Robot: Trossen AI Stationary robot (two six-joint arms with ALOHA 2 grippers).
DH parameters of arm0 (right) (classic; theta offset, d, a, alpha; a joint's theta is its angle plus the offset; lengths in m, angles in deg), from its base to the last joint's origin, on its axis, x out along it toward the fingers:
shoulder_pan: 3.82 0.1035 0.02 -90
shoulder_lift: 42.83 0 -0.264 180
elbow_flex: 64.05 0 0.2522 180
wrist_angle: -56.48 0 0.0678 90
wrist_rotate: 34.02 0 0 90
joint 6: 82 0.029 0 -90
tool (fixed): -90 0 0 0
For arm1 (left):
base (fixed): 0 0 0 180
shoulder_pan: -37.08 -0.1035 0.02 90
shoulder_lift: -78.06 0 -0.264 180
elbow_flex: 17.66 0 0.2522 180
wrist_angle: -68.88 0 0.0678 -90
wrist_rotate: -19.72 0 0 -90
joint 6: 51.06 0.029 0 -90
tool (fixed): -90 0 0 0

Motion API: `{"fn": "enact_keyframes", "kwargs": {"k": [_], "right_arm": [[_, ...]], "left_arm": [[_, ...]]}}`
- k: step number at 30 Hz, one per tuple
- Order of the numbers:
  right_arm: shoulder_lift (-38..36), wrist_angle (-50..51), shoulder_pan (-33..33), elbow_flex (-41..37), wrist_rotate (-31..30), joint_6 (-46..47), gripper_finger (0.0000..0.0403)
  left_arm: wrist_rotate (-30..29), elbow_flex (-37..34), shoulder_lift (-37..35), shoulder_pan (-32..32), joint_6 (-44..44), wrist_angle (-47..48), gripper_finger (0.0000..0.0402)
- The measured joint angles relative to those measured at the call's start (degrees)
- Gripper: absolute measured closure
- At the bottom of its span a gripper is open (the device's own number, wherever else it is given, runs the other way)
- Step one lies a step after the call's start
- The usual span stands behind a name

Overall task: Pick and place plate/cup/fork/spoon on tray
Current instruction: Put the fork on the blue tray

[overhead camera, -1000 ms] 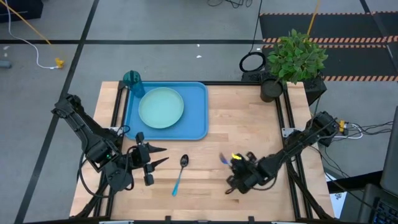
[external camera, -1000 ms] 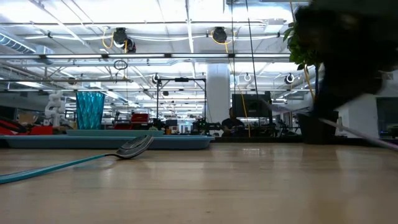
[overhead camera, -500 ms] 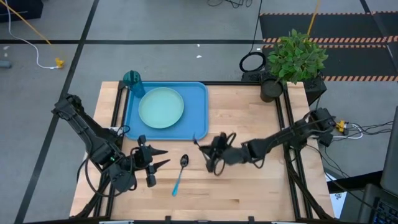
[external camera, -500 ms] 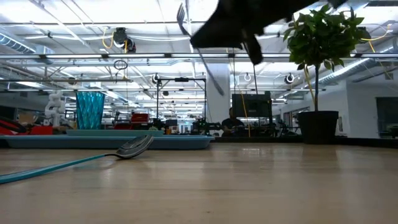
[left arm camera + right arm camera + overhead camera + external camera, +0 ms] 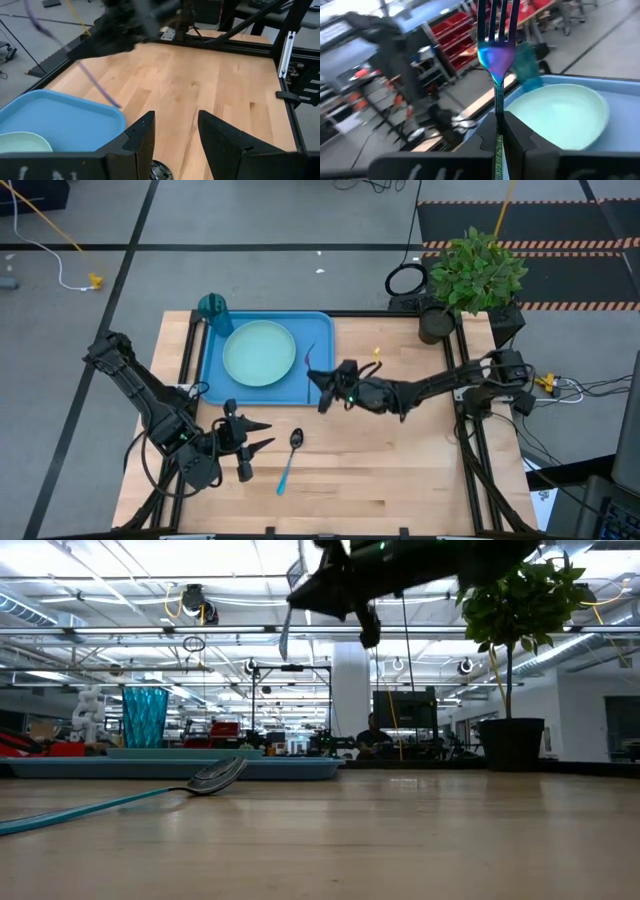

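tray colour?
Bright blue. The tray shows best in the high view, with the pale green plate on it.

The right pincer holds the fork high at twelve o'clock; the spoon lies on the counter at eight o'clock.

One tray, one plate, one cup, one fork, one spoon, one plant.
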Motion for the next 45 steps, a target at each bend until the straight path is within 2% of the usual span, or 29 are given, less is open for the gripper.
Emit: {"fn": "enact_keyframes", "kwargs": {"k": [7,10,14,20,26,32,40,45], "right_arm": [[3.3,3.0,-7.5,1.8,0.0,7.3,0.0403],[5.5,8.7,-9.9,5.1,0.7,10.9,0.0403],[9.2,16.3,-12.7,10.9,5.9,13.8,0.0403],[13.5,31.2,-15.7,19.1,7.4,20.0,0.0403],[18.3,33.3,-16.5,23.2,9.5,24.1,0.0403],[22.6,36.8,-19.3,24.5,15.2,27.9,0.0403],[23.4,39.1,-21.1,24.6,19.5,29.1,0.0403],[23.4,39.3,-22.5,24.6,20.0,30.0,0.0403]], "left_arm": [[-0.1,0.0,0.0,-0.3,3.8,-0.6,0.0250],[-0.1,0.0,-0.1,-1.0,5.9,-1.7,0.0250],[-0.2,0.0,-0.2,-1.8,9.6,-3.0,0.0250],[-0.2,0.0,-0.2,-2.9,14.1,-3.5,0.0250],[-0.1,0.0,-0.9,-3.6,18.2,-5.6,0.0250],[-0.1,0.0,-1.1,-4.0,18.8,-6.5,0.0250],[0.0,0.0,-1.2,-4.3,20.9,-8.1,0.0250],[0.0,0.0,-1.2,-4.2,20.9,-8.2,0.0250]]}}
